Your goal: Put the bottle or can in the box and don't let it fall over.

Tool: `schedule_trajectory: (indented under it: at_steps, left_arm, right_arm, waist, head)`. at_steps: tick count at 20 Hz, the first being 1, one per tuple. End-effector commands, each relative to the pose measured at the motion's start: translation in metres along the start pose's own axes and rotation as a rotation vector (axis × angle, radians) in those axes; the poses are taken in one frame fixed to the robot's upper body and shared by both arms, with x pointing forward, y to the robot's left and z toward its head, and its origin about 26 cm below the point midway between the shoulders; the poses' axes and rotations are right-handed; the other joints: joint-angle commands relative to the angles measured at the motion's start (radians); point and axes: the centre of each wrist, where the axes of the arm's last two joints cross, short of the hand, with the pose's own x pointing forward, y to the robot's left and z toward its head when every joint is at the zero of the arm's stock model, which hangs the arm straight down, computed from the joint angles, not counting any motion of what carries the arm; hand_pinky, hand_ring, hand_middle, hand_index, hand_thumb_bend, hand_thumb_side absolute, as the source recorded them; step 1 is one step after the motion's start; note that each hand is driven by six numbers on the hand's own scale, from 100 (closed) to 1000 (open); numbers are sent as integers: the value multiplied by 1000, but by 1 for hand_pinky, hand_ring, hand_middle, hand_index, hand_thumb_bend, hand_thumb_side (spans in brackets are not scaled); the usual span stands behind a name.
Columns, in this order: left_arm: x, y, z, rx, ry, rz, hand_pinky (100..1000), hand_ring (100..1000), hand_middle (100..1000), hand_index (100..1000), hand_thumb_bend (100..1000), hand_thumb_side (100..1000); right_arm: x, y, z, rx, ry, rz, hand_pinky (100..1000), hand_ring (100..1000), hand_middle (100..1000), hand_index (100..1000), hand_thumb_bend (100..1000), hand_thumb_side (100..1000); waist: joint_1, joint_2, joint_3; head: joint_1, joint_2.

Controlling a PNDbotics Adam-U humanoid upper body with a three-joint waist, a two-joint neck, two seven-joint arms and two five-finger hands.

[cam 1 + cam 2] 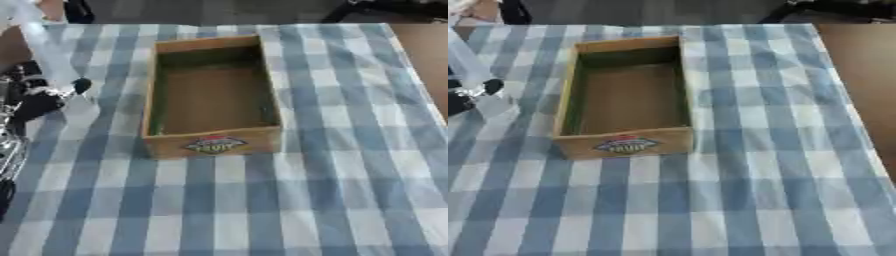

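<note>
**On the table: box empty, bottle at left edge in robot hand**

On the table [350,190], covered w/ a blue-and-white checked cloth [219,210], stands a wooden box [213,142]. It is long, open on top, w/ nothing inside; its short front wall carries a coloured label [214,144]. The box sits about mid-table, a bit toward the far side.

At the left edge, the left robot hand [35,102] comes into view, black w/ silver parts. Its fingers are curled round a clear bottle [45,55], which rises up and leans toward the top-left corner. The bottle is well apart from the box, to the left of it, and not inside. Whether the bottle's base touches the cloth I cannot tell.

The right robot hand does not show in either view.

Right of the cloth, a strip of bare brown table surface [859,75] is seen.
</note>
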Motion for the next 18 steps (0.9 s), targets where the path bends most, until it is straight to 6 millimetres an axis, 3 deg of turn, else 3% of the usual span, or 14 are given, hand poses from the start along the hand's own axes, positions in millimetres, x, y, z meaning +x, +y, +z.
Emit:
schedule_trajectory:
  at_steps: [1, 18]
  left_arm:
    - [10, 5, -4, 28, -27, -15, 549, 701, 707, 750, 930, 216]
    - [13, -1, -7, -87, -58, 67, 561, 714, 755, 771, 926, 183]
  right_arm:
    - [9, -3, -2, 10, -36, 17, 912, 981, 1000, 817, 100, 577]
    - [7, -2, -2, 20, -25, 13, 912, 981, 1000, 806, 100, 577]
  waist:
    - [2, -13, 0]
    - [-3, -11, 3]
  head:
    - [3, -6]
    - [13, -21]
